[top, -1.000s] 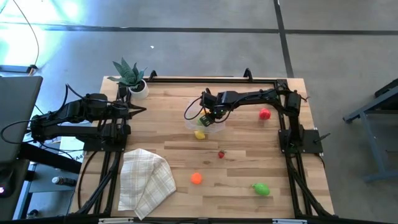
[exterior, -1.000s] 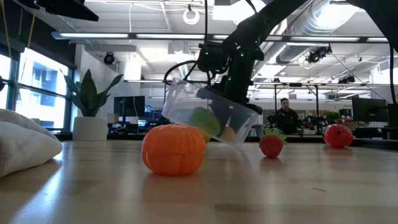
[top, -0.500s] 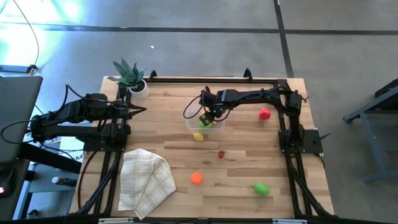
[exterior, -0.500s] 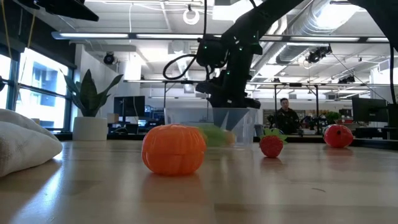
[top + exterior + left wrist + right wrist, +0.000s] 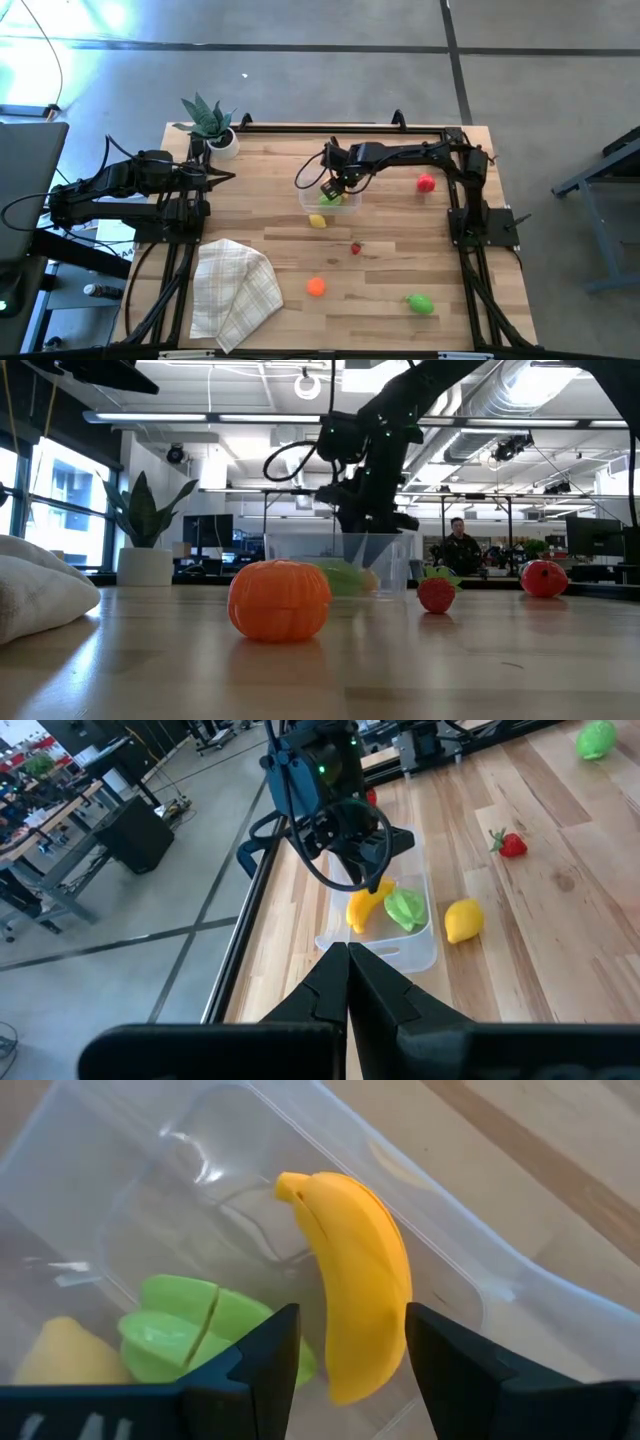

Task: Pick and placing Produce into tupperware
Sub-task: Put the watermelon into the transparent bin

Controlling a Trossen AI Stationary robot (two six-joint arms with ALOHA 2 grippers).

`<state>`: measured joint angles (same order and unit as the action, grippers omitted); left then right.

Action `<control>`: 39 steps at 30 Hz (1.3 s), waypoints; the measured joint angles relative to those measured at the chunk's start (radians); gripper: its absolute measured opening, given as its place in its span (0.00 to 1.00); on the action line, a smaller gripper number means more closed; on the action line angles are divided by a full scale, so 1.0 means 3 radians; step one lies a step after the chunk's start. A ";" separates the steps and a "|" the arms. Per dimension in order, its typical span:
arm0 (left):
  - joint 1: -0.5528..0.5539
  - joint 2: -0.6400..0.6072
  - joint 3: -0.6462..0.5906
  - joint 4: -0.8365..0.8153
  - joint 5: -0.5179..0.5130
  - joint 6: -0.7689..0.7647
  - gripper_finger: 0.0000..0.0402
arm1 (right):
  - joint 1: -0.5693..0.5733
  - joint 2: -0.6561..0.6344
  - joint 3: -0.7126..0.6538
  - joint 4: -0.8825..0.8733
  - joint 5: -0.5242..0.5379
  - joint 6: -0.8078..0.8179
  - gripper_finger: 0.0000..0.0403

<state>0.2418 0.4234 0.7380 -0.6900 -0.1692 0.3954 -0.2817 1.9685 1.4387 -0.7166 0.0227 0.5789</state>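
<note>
Right gripper (image 5: 338, 190) hangs over the tupperware (image 5: 329, 200), jaws parted with nothing between them in the right wrist view; the banana (image 5: 355, 1280) lies loose on the tub floor between the fingers (image 5: 255, 1355), not gripped. Beside the banana in the tub sits a green piece (image 5: 185, 1325).

The tupperware sits flat on the tabletop (image 5: 270, 190), mid-back, well apart from the potted plant (image 5: 212, 125). A lemon (image 5: 318, 221) lies just outside the tub wall, on the side away from the plant. Other produce is still out: small strawberry (image 5: 355, 248) near the lemon, orange piece (image 5: 316, 286) and green piece (image 5: 420, 303) further from the tub, red piece (image 5: 426, 183) by the right arm's base.

Left gripper (image 5: 225, 177) is parked near the plant, jaws pressed together in its wrist view, idle. Folded cloth (image 5: 235, 290) lies far from the tub.

Risks, as a guess: jaws are low inside the tub, so lifting off-line could snag the rim and tip or drag it, spilling the banana and green piece. The lemon touching or almost touching the wall could get knocked and roll off. The clear, light tub shifts easily.
</note>
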 joint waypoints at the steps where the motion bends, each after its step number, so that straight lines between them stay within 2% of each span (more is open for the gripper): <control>1: 0.0001 0.0000 0.0000 0.0000 0.0000 0.0000 0.00 | 0.0000 -0.0012 0.0000 -0.0001 0.0000 0.0000 0.43; 8: 0.0000 0.0001 0.0000 0.0000 -0.0001 0.0000 0.00 | 0.0000 -0.0158 0.0001 -0.0015 -0.0019 -0.0004 0.43; 19: 0.0001 0.0001 0.0000 -0.0001 0.0000 0.0000 0.00 | 0.0031 -0.0696 0.0001 0.0015 -0.0101 -0.0048 0.43; 25: 0.0000 0.0001 0.0000 0.0000 0.0000 0.0000 0.00 | 0.0076 -0.0846 0.0001 -0.0263 -0.0077 0.0040 0.43; 34: 0.0000 0.0000 0.0000 0.0000 -0.0001 0.0000 0.00 | 0.0187 -0.0858 0.0001 -0.0926 0.0430 0.0593 0.43; 39: 0.0001 0.0001 0.0000 0.0000 -0.0001 0.0000 0.00 | 0.0235 -0.0912 0.0001 -0.1095 0.0552 0.0778 0.43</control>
<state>0.2420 0.4236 0.7380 -0.6901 -0.1693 0.3954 -0.2113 1.6948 1.4391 -1.0451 0.1884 0.8124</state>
